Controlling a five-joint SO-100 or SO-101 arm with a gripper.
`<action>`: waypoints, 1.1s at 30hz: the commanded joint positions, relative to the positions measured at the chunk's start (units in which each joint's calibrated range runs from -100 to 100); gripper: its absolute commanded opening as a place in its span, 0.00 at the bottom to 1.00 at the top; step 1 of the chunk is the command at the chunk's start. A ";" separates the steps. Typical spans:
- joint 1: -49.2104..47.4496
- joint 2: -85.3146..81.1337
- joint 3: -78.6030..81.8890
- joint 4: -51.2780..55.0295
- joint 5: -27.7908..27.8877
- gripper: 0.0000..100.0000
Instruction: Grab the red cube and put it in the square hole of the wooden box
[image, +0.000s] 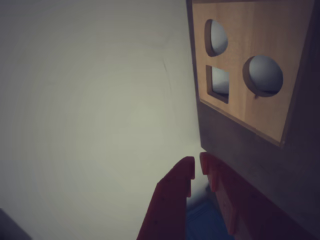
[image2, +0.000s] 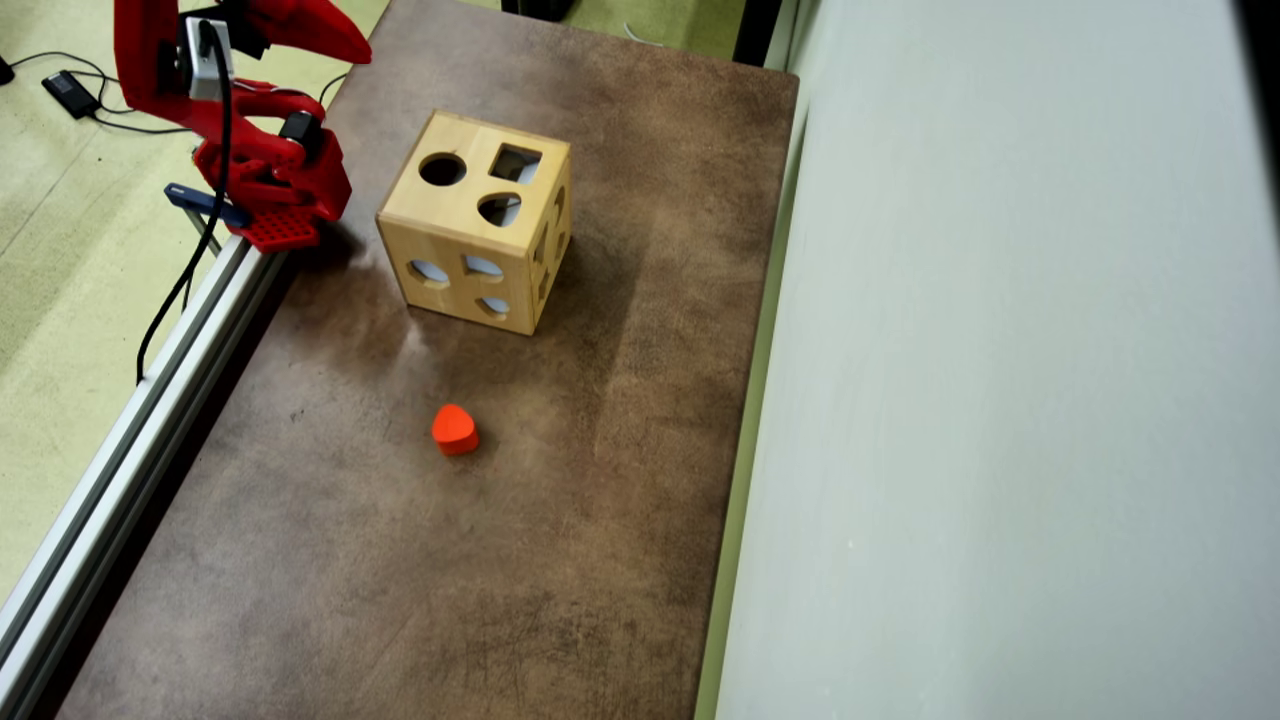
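The small red cube cannot be found in either view; the only loose piece showing is an orange-red block with a rounded triangular outline (image2: 455, 429), which lies alone on the mottled brown table (image2: 620, 420) in the middle of the overhead view, well below the box.

The red arm (image2: 250, 150) is cut off by the upper left corner of the overhead view, but its pincer can be made out there. In the wrist view the red pincer (image: 197, 167) rises from the bottom edge just right of centre, its two tips drawn almost together with only a thin slit between them and nothing held. Its right tip lies against the dark table top's corner in the picture; they do not really touch.

The large pale tan wooden box (image2: 470, 235) stands on the table in the upper middle of the overhead view, just right of the arm's base. On its top face the dark square hole (image2: 516, 163) sits at the upper right, beside a round cutout (image2: 442, 169) and above a rounded-triangle cutout (image2: 499, 209). In the wrist view the box fills the upper right, and the same three openings show on its lit face.

A pale grey wall (image2: 1010, 360) fills the right of the overhead view, and an aluminium rail (image2: 150, 400) runs along the table's left edge.
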 joint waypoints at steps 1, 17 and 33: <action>-0.44 -3.87 1.91 3.01 0.49 0.03; 0.16 -10.58 0.65 6.71 4.69 0.03; 3.13 -14.48 0.39 6.79 4.79 0.03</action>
